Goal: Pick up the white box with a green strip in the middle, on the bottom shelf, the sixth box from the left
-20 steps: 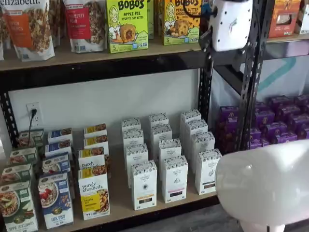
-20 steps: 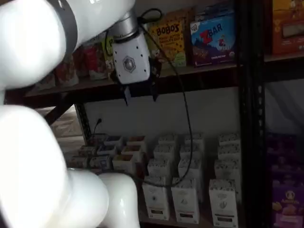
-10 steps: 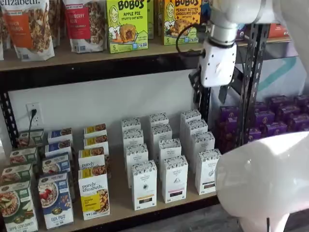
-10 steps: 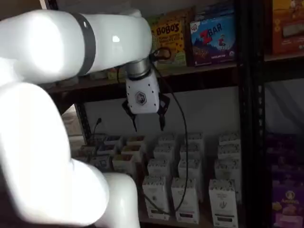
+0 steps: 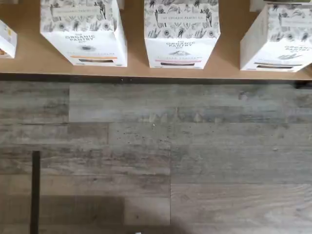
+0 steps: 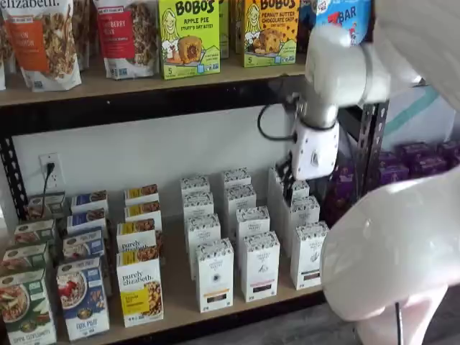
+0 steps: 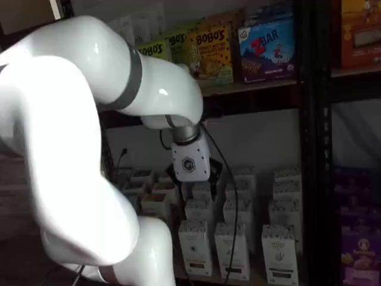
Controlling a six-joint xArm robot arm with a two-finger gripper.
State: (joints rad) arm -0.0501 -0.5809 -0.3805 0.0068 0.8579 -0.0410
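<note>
The white box [image 6: 309, 253] stands at the front of the right-hand column of white cartons on the bottom shelf [image 6: 180, 298], and it also shows in the other shelf view [image 7: 280, 253]. The wrist view shows the white box [image 5: 278, 36] beside two like cartons, at the edge of the wood board. My gripper [image 6: 307, 188] hangs in front of the shelf, higher than and in front of the white box. In a shelf view the gripper [image 7: 191, 180] shows its black fingers spread to either side of the white body, open, with nothing between them.
Two more columns of white cartons [image 6: 214, 274] stand left of the white box, then yellow-and-white boxes [image 6: 140, 287] and cereal boxes [image 6: 83, 295]. A black rack post [image 6: 368, 151] and purple boxes [image 6: 424, 162] are to the right. The upper board [image 6: 144, 79] carries Bobo's boxes.
The gripper has come down from the level of the upper board toward the height of the white cartons, shifting left in one shelf view. Its fingers stay spread.
</note>
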